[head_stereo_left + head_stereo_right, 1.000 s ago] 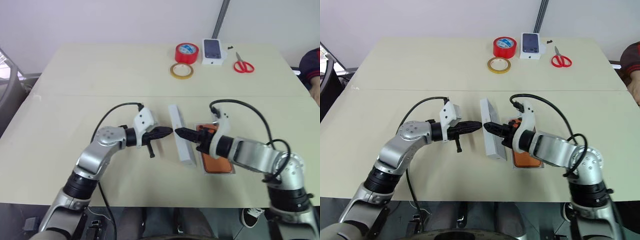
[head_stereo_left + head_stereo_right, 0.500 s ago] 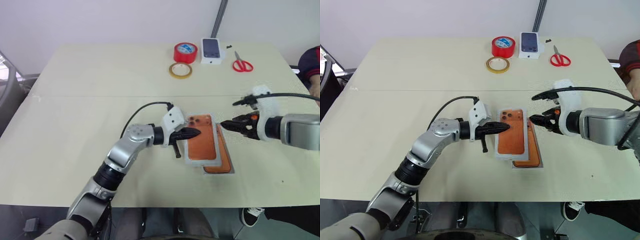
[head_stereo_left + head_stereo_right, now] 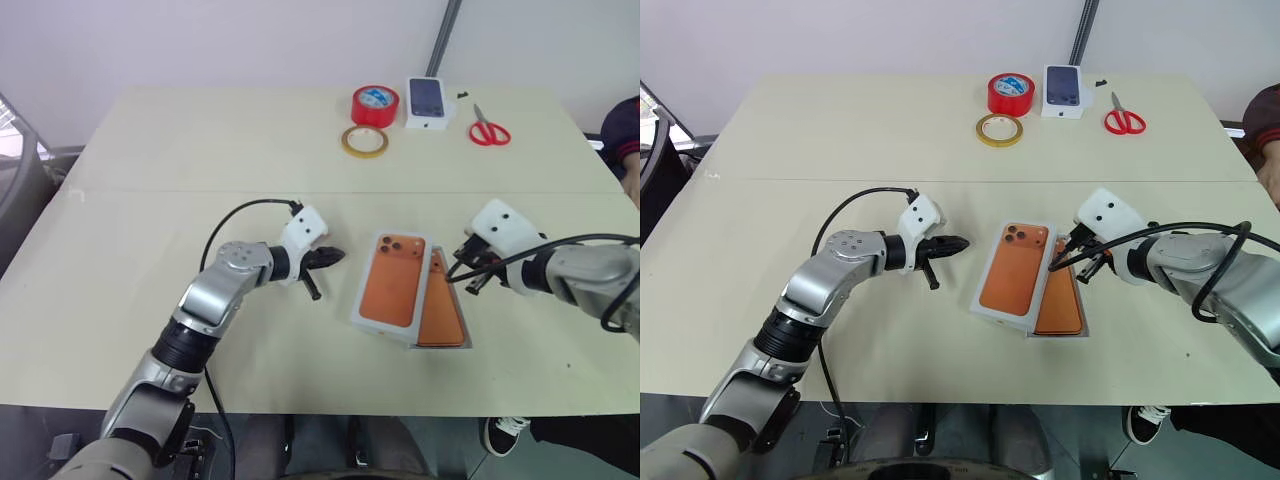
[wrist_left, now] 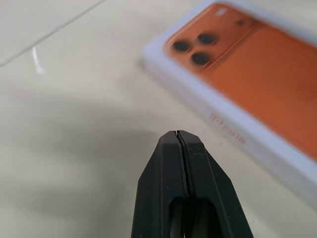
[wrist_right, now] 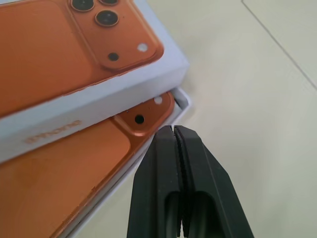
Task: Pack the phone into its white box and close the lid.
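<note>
The lid (image 3: 392, 288), white with an orange phone picture facing up, lies askew across the left part of the white box (image 5: 181, 106). The orange phone (image 3: 443, 312) rests in that box, and a strip of it shows beside the lid, with its camera corner (image 5: 143, 115) peeking out. My left gripper (image 3: 337, 257) is shut and empty, a short way left of the lid above the table. My right gripper (image 5: 173, 130) is shut and empty, pointing at the box's far right corner by the phone's cameras.
At the table's far edge sit a red tape roll (image 3: 373, 105), a yellowish tape ring (image 3: 362, 141), a white box printed with a dark phone (image 3: 427, 101) and red scissors (image 3: 489, 130). A person's sleeve (image 3: 624, 128) shows at the right edge.
The lid stood on edge between both grippers; it now lies flat, picture up, over the box. My right gripper pulled away right and shut. My left gripper pushed in, then drew back left.
</note>
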Robot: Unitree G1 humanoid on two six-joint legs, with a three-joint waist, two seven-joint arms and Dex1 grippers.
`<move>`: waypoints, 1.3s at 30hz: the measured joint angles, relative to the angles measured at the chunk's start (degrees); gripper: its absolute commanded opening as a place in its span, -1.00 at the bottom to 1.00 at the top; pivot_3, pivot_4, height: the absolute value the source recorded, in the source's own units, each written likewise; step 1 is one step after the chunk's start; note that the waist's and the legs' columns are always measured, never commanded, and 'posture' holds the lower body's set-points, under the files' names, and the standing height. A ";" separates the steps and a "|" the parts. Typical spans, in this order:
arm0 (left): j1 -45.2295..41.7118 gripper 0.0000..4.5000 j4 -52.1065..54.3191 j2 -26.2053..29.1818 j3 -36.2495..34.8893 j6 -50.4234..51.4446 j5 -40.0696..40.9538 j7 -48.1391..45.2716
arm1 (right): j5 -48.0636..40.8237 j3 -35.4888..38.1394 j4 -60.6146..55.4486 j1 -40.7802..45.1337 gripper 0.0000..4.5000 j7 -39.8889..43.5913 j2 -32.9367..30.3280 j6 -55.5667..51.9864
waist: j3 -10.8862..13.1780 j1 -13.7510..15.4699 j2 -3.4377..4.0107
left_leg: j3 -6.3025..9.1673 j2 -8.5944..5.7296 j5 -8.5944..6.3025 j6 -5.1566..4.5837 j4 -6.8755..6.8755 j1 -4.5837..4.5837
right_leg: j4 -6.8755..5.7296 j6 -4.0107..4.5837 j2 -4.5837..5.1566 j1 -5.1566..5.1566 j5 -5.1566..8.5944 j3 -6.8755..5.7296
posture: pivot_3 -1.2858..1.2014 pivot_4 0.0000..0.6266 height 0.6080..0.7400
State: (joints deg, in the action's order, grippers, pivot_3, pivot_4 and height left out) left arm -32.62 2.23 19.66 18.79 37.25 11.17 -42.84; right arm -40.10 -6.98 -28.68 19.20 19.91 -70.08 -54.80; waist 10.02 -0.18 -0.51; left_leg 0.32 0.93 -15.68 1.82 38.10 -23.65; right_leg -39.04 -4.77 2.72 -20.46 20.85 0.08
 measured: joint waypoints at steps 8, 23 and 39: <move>-2.13 -1.00 -0.12 -1.19 6.71 0.12 -1.07 -4.67 | 5.67 -0.68 -0.59 -1.07 -0.98 4.64 3.83 -1.38 | 0.00 0.73 0.01 | -0.01 0.00 0.01 0.01 0.01 0.01 | -0.02 0.00 -0.02 0.00 0.00 0.01 | 0.03 -0.52 1.00; -3.27 -1.00 0.32 -4.84 9.04 0.07 -1.29 -8.49 | 8.71 5.15 -5.98 -7.31 -0.98 6.83 6.14 -7.34 | 0.00 0.85 0.01 | 0.01 -0.01 0.00 0.01 0.03 0.01 | -0.02 0.00 -0.02 0.03 0.00 0.00 | 0.03 -0.52 1.00; -4.37 -1.00 0.57 -7.60 9.77 0.06 -1.81 -8.39 | 10.60 10.80 -7.86 -12.34 -0.98 8.73 6.14 -9.94 | -0.01 0.82 0.01 | 0.01 0.00 0.00 0.01 0.03 0.03 | -0.04 0.00 -0.05 0.03 0.00 0.00 | 0.03 -0.52 1.00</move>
State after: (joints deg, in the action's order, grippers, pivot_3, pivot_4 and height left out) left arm -36.98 2.79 12.06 28.55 37.30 9.37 -51.22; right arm -29.50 3.82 -36.54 6.85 28.64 -63.94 -64.74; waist 10.01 0.65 -0.50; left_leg 0.33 0.93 -15.67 1.83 38.13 -23.62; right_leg -39.08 -4.77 2.67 -20.43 20.85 0.09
